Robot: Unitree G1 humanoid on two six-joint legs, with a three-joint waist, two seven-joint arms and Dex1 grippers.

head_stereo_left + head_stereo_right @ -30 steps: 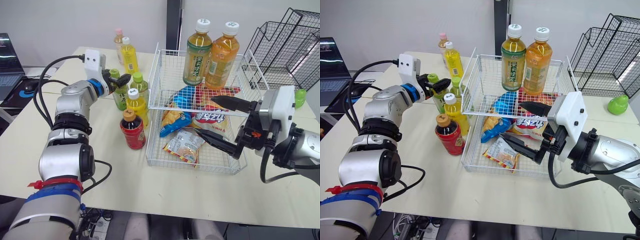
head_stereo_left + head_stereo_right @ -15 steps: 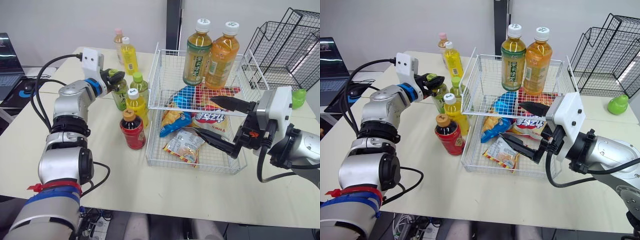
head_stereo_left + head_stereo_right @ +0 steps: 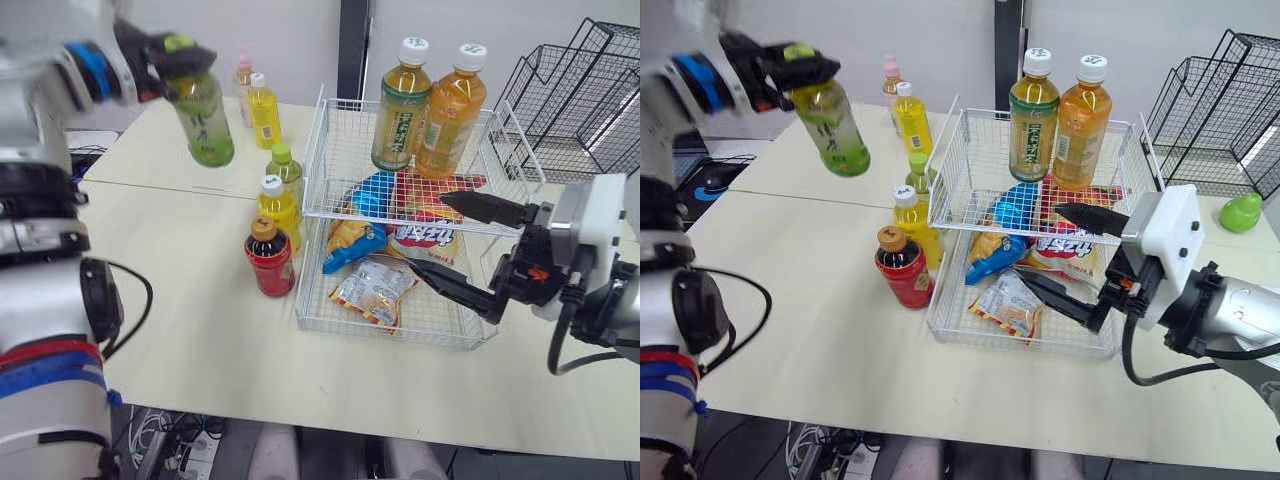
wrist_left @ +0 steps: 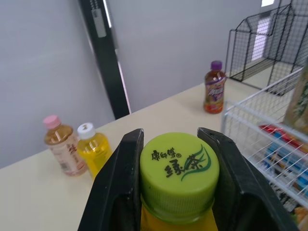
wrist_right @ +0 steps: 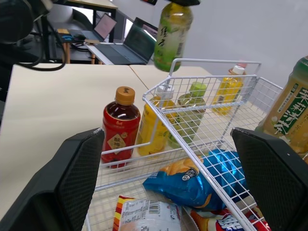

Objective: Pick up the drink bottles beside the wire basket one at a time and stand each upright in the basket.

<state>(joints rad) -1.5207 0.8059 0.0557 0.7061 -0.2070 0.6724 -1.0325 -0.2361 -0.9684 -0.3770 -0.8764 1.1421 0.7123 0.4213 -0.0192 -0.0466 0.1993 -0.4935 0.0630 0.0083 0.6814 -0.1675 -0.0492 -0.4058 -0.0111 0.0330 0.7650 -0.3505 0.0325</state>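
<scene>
My left gripper [image 3: 165, 55] is shut on the green cap [image 4: 179, 168] of a green tea bottle [image 3: 205, 120], which hangs tilted high above the table, left of the white wire basket [image 3: 390, 335]. At the basket's back stand a green tea bottle [image 3: 400, 105] and an orange bottle [image 3: 450, 110], upright. Beside the basket's left wall stand a red bottle [image 3: 270, 262], a yellow bottle [image 3: 277, 208] and a green-capped bottle [image 3: 287, 172]. My right gripper [image 3: 432, 235] is open over the basket's front right part, holding nothing.
Snack bags [image 3: 370, 290] lie on the basket floor. A yellow bottle [image 3: 262, 110] and a pink-capped one [image 3: 242, 72] stand at the table's back. A black wire rack [image 3: 580, 90] and a green pear shape [image 3: 1238, 212] are at the back right. Laptops [image 5: 139, 43] sit beyond the table's left.
My left gripper has lifted the green tea bottle out of the cluster beside the basket, up and to the left. The right gripper has stayed open in about the same place.
</scene>
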